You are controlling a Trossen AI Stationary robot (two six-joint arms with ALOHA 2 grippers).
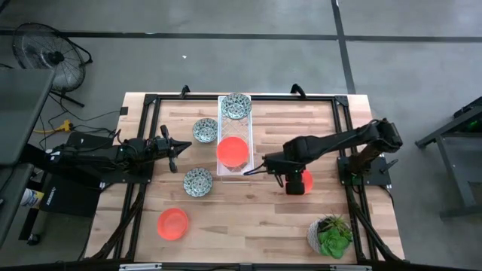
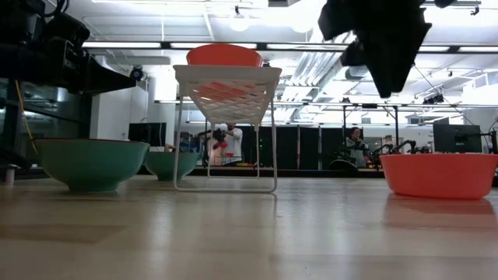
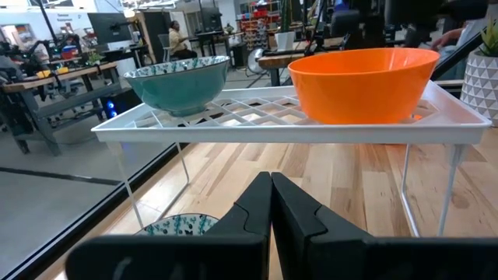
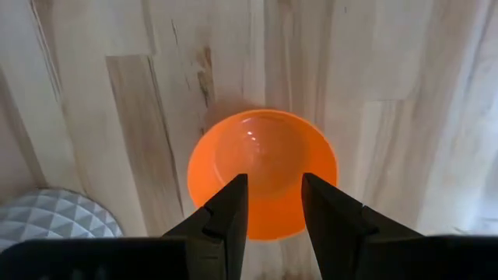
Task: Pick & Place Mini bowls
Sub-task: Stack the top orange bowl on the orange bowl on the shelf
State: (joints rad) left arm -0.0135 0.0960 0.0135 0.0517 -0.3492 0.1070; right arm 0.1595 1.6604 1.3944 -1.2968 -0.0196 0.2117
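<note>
A white lattice tray (image 1: 223, 128) stands on thin legs mid-table and carries one patterned mini bowl (image 1: 236, 106) and one orange-red mini bowl (image 1: 233, 151). Two more patterned bowls (image 1: 205, 130) (image 1: 198, 181) sit on the table left of the tray, and an orange-red bowl (image 1: 172, 223) sits near the near edge. My right gripper (image 4: 272, 180) is open and points down over a third orange-red bowl (image 4: 263, 155), well above it in the low view (image 2: 387, 78). My left gripper (image 3: 271, 177) is shut and waits left of the tray (image 1: 175, 147).
A pale pot with a green plant (image 1: 330, 235) stands at the near right corner, close to the right arm; its faceted side shows in the right wrist view (image 4: 54, 222). A black frame (image 1: 151, 98) runs along the table edges. People stand in the room beyond.
</note>
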